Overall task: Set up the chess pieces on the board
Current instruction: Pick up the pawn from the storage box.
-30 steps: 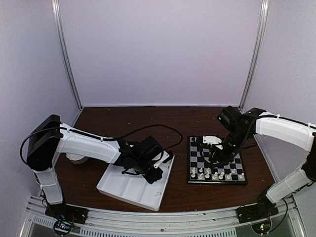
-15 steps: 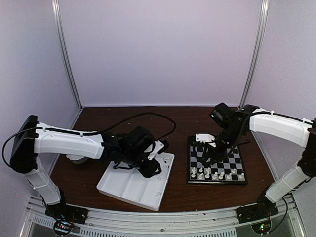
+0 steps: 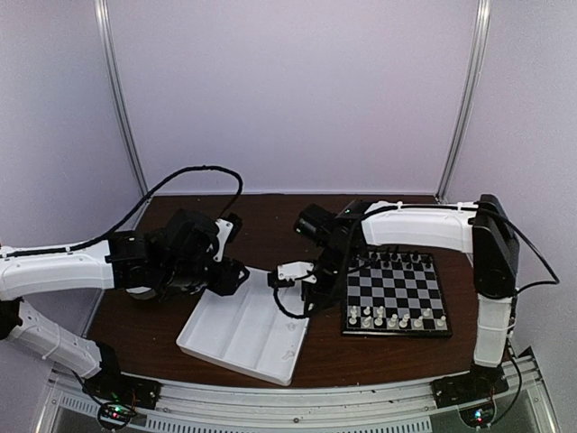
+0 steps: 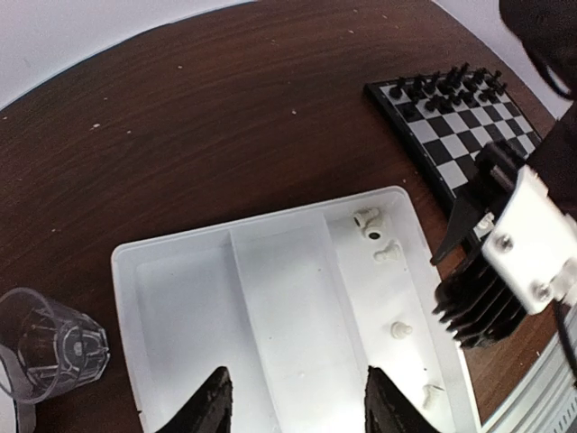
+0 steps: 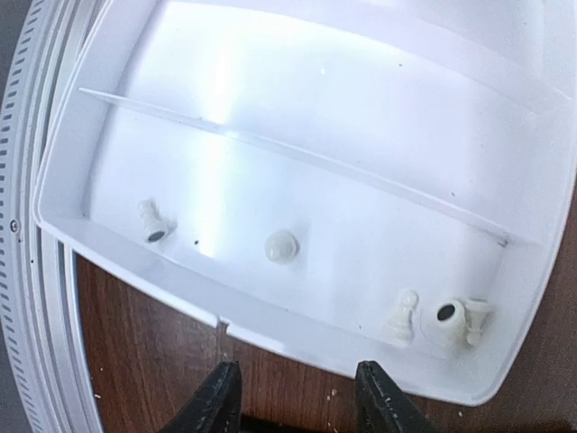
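Right claw (image 5: 293, 404) is seen spread and empty, held over the rim of the white tray (image 5: 361, 117), by the end compartment where several white chess pieces (image 5: 281, 245) are lying. Left claw (image 4: 297, 410) is likewise spread over the tray, nothing pinched. On the board (image 3: 397, 290), black pieces (image 3: 397, 260) are lined along the far edge and white pieces (image 3: 397, 317) along the near edge. A clear cup (image 4: 45, 343) is seen on the surface (image 4: 225, 135) beside the tray.

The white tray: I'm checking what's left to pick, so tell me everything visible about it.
The tray is white, plastic-looking and rectangular, with three long compartments split by thin walls. It lies flat and skewed on the table, beside the board. Two compartments look empty; the one nearest the board holds about five white pieces, several toppled. The right gripper hovers open over that edge.
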You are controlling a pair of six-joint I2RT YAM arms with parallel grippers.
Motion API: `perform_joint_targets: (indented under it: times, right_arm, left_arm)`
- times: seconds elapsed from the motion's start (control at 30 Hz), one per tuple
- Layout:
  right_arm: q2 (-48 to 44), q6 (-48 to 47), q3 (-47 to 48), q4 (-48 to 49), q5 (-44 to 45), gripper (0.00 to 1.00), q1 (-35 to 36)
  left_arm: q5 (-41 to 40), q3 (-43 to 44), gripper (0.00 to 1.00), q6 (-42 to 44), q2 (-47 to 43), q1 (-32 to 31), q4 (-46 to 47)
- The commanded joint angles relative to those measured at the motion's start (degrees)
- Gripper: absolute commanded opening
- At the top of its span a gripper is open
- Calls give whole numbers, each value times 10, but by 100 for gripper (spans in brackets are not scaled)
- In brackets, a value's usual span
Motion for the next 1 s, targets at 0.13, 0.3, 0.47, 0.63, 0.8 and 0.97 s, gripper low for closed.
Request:
perform_joint_targets:
  times: [0.13,0.3,0.47,0.63,0.8,0.97]
  right_arm:
    - [78,19,70,-25,28,45,39]
    - [100,26,89,-29,40,43,49]
    - [119,24,106,-41,45,40,58]
    - [127,22,112,-45,49,39,68]
    - [136,22,122,-50,50,35,72]
    - [150,24,142,-64,57,32,77]
  left_arm:
    - [-82,-36,52,-55,-80,9,-11]
    - [-89,-40,52,-54,-93,9,-18]
    - [-90,-48,52,-59,-99,9,-17]
    - [-97,-59,52,-62,-111,9,-15]
    - [-100,-59,52,-57,-116,9,-18]
    - [-97,-61,52,-61,-122,9,-19]
